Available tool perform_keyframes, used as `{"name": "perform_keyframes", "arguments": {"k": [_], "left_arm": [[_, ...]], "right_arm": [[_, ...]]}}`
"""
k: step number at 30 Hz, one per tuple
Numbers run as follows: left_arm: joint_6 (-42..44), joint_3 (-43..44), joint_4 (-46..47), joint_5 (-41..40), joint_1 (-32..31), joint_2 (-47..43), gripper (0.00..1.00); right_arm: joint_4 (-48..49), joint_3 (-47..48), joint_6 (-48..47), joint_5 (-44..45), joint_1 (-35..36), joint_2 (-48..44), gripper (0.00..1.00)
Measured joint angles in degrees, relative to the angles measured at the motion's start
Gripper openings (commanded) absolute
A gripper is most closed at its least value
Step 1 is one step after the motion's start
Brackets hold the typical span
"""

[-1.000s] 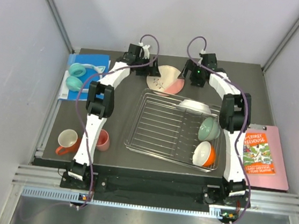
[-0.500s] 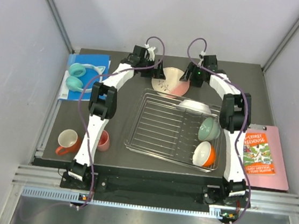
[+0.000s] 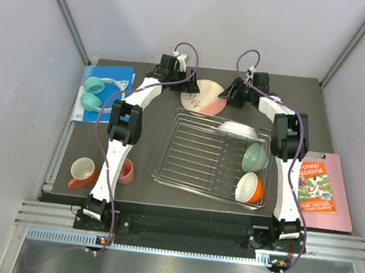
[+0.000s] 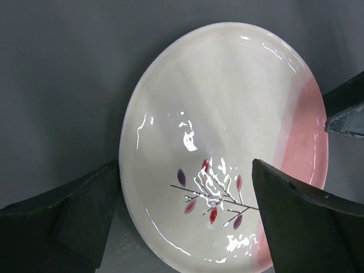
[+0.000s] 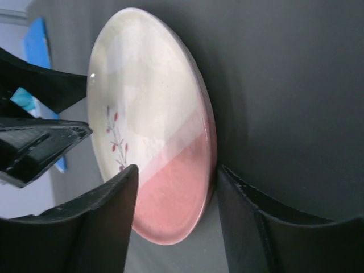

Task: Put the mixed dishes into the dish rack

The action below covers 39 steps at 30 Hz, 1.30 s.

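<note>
We see the wire rack holding a white plate, a green bowl and an orange bowl at its right end. The pink-and-cream plate sits just beyond it, and the pink cup and orange mug sit to its left.

The dark tabletop carried the dish rack at its middle. Behind the rack, near the far edge, was the pink-and-cream plate; whether it lay flat could not be told. At the near left stood the orange mug and, just beside it, the pink cup. A flat blue board lay at the far left, and a pink board at the right edge.
</note>
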Motion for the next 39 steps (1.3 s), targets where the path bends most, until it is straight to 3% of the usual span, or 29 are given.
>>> {"name": "perform_keyframes", "arguments": {"k": [7, 16, 17, 18, 20, 21, 22, 33, 39], "left_arm": [[-0.9, 0.2, 2.9, -1.4, 0.2, 0.7, 0.99], [-4.4, 0.2, 5.9, 2.1, -0.7, 1.6, 0.99], [-4.3, 0.2, 6.2, 1.3, -1.1, 1.6, 0.99], [-4.3, 0.2, 6.3, 1.0, -1.2, 1.6, 0.99], [-4.4, 0.2, 6.3, 0.9, -1.2, 1.6, 0.99], [-4.3, 0.2, 6.4, 0.7, -1.2, 1.6, 0.99], [-4.3, 0.2, 6.5, 0.7, -1.2, 1.6, 0.99], [-2.5, -0.6, 6.3, 0.5, -1.0, 1.1, 0.99], [0.1, -7.6, -1.6, 3.2, 0.9, -5.9, 0.99]], "right_arm": [[11.3, -4.5, 10.8, -5.8, -0.3, 0.1, 0.66], [20.3, -4.5, 19.3, -11.6, 1.0, 3.7, 0.53], [20.0, -4.6, 19.8, -12.5, 1.2, 3.8, 0.50], [20.0, -4.6, 20.3, -13.0, 1.2, 3.8, 0.37], [20.1, -4.6, 20.6, -13.5, 1.1, 3.8, 0.22], [20.2, -4.6, 20.8, -14.2, 1.0, 3.8, 0.05], [20.3, -4.6, 21.0, -14.6, 1.0, 3.8, 0.00], [20.3, -4.5, 18.6, -14.9, 1.0, 3.6, 0.00], [15.6, -5.4, 11.3, -15.1, 0.8, 0.5, 0.00]]}}
